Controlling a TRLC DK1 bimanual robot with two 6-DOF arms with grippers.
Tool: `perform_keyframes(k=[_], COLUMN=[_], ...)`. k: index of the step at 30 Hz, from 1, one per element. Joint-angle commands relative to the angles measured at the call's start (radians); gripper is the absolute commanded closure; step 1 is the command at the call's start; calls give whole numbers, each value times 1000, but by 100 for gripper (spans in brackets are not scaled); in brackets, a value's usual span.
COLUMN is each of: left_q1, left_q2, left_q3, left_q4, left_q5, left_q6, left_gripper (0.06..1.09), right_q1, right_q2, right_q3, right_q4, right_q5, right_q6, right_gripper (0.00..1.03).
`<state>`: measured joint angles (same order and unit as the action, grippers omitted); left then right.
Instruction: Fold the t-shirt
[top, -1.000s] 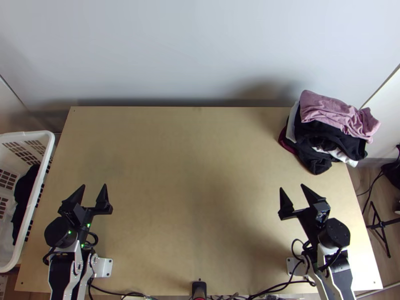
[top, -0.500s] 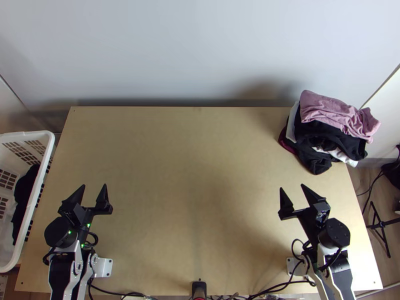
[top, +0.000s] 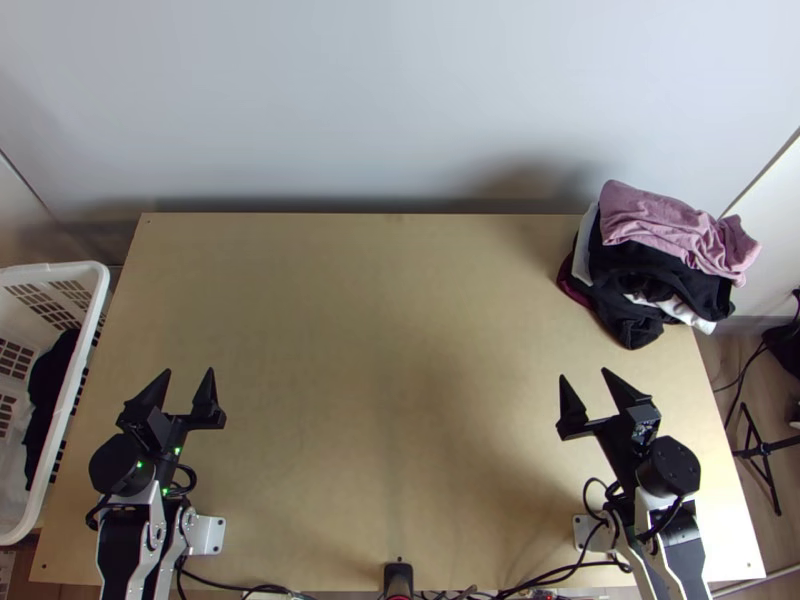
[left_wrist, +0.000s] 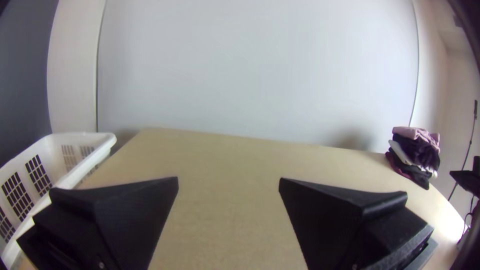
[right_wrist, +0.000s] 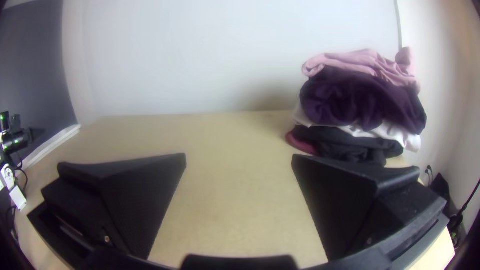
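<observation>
Well, clothes pile (top: 665, 232) beyond right fingers (top: 571, 408), seemingly apart.

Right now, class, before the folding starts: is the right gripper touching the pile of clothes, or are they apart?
Apart. The top view shows tabletop between the open right gripper and the pile of clothes.

Left gripper (top: 189, 372) and right gripper (top: 585, 374) point up the top view, fingers (left_wrist: 135, 215) spread wide, wrists (top: 118, 465) probably near level
</observation>
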<state>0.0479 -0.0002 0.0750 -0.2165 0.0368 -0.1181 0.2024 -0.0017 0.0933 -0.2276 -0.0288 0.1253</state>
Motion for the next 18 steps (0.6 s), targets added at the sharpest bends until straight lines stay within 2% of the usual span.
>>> perform_keyframes(k=[1,18], left_q1=[-8,4], left_q2=[0,0], left_q3=[0,0], left_q4=[0,-1], left_q5=[2,0], left_q6=[0,0], left_gripper=[10,10], right_q1=[0,2], right_q2=[0,0], right_q3=[0,0], right_q4=[-1,1], right_q5=[1,1], right_q6=[-1,-1], right_gripper=[5,5])
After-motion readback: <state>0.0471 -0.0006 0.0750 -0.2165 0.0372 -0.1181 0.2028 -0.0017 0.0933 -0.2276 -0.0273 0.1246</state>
